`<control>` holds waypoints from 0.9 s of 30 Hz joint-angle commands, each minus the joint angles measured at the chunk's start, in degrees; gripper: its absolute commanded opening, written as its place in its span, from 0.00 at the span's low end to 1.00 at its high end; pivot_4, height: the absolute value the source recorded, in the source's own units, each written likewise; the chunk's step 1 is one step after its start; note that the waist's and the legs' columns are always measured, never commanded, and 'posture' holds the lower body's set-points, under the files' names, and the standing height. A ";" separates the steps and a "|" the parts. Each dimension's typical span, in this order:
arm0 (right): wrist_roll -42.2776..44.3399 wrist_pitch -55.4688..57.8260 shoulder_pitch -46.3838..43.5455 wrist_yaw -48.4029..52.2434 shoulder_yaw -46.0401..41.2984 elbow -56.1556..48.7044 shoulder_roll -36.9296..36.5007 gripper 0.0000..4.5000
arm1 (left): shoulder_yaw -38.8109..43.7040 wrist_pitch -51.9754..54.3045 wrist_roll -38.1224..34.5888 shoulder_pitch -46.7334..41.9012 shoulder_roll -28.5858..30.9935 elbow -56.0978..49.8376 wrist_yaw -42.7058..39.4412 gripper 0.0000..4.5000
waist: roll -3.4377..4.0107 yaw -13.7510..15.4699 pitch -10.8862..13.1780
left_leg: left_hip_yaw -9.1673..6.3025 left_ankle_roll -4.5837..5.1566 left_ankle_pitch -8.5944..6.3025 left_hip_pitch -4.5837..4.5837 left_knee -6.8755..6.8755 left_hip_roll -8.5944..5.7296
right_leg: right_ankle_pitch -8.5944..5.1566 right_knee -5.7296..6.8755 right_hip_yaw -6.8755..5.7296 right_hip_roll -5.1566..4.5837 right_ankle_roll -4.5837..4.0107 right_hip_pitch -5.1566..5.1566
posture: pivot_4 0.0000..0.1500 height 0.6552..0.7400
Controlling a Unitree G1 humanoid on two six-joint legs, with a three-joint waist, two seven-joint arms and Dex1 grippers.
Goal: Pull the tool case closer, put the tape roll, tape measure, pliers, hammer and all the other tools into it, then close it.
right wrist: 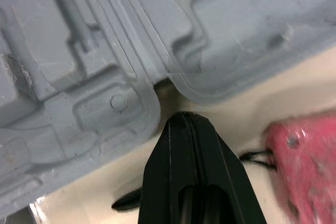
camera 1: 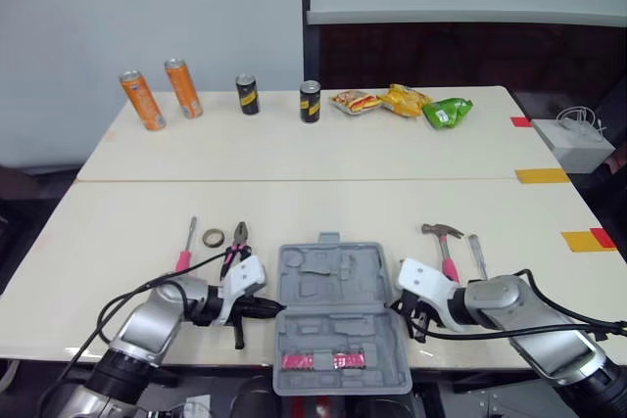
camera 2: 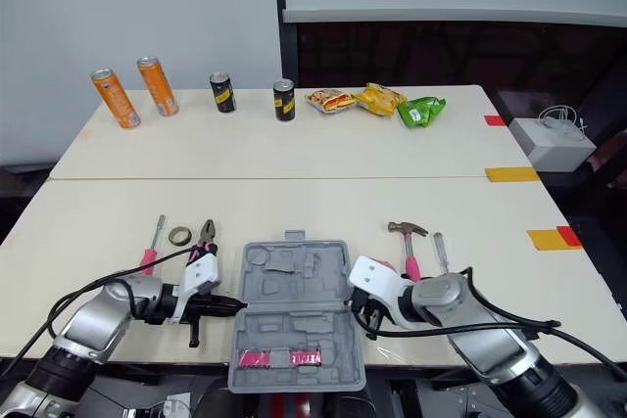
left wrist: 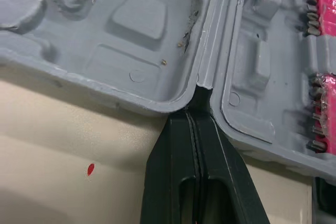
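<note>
Open grey tool case [camera 1: 328,286] sits between left tool [camera 1: 275,309] and right tool [camera 1: 401,306], each pressed together, seemingly touching its hinge [left wrist: 209,40].

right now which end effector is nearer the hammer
Right. The right end effector is at the right edge of the tool case, close to the hammer; the left end effector is at its left edge, across the case.
</note>
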 commanded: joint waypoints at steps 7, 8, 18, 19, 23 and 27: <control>14.35 -13.77 15.19 3.33 -25.50 -5.24 5.82 0.00 | 19.22 0.86 -17.47 9.06 -1.70 -11.29 5.71 0.00 | -0.01 0.00 0.00 | 0.02 0.05 -0.03 0.01 -0.01 0.01 | -0.01 -0.06 -0.01 0.01 0.02 0.00 | 1.00 1.00; 18.22 -16.38 16.65 4.58 -28.57 -5.52 8.82 0.00 | 21.15 1.39 -19.35 9.72 -2.58 -12.39 7.25 0.00 | -0.06 0.00 -0.01 | 0.02 0.05 -0.03 0.02 -0.01 0.01 | -0.02 -0.06 0.00 0.00 0.03 0.00 | 1.00 1.00; 23.18 -32.02 18.93 9.14 -36.88 -0.55 14.81 0.19 | 31.50 1.40 -29.23 18.09 -5.32 -19.46 14.12 0.26 | -0.09 -0.28 -0.02 | 0.00 0.14 -0.07 -0.04 0.05 0.00 | -0.20 -0.13 -0.02 0.02 0.35 0.02 | 1.00 1.00; 23.08 -33.79 20.10 10.71 -37.96 0.53 13.99 0.26 | 32.81 1.18 -29.70 19.67 -4.69 -19.36 13.66 0.33 | -0.09 -0.27 -0.02 | 0.00 0.13 -0.08 -0.05 0.04 0.00 | -0.24 -0.14 -0.02 0.02 0.42 0.02 | 1.00 1.00; 23.45 -41.02 27.45 16.88 -45.22 6.30 11.63 0.57 | 39.49 -0.86 -30.49 27.81 -2.15 -17.37 11.16 0.63 | -0.10 -0.14 -0.04 | -0.03 0.29 -0.23 -0.14 0.00 0.00 | -0.37 -0.30 -0.05 0.03 0.63 0.02 | 1.00 1.00; 24.03 -46.51 33.55 21.52 -51.60 13.67 10.66 0.86 | 44.67 -4.15 -29.72 34.85 -1.50 -14.26 9.58 0.92 | -0.11 -0.18 -0.05 | 0.01 0.52 -0.60 -0.27 0.02 -0.02 | -0.38 -0.64 -0.05 0.02 0.62 0.08 | 1.00 1.00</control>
